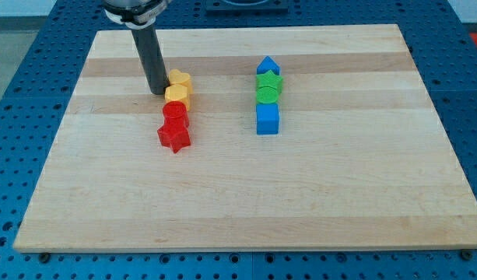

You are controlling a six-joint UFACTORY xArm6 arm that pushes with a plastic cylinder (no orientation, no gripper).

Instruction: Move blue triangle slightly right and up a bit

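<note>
The blue triangle point(268, 65) sits at the top of a column right of the board's middle. Below it come a green star point(270, 81), a green round block point(267, 95) and a blue cube point(268, 119), each touching its neighbour. My tip point(158, 92) rests on the board at the left, far from the blue triangle, touching or almost touching the left side of the yellow blocks.
A second column stands left of centre: a yellow block point(180, 79), a yellow block point(177, 95), a red round block point(175, 113) and a red star point(174, 137). The wooden board point(246, 202) lies on a blue perforated table.
</note>
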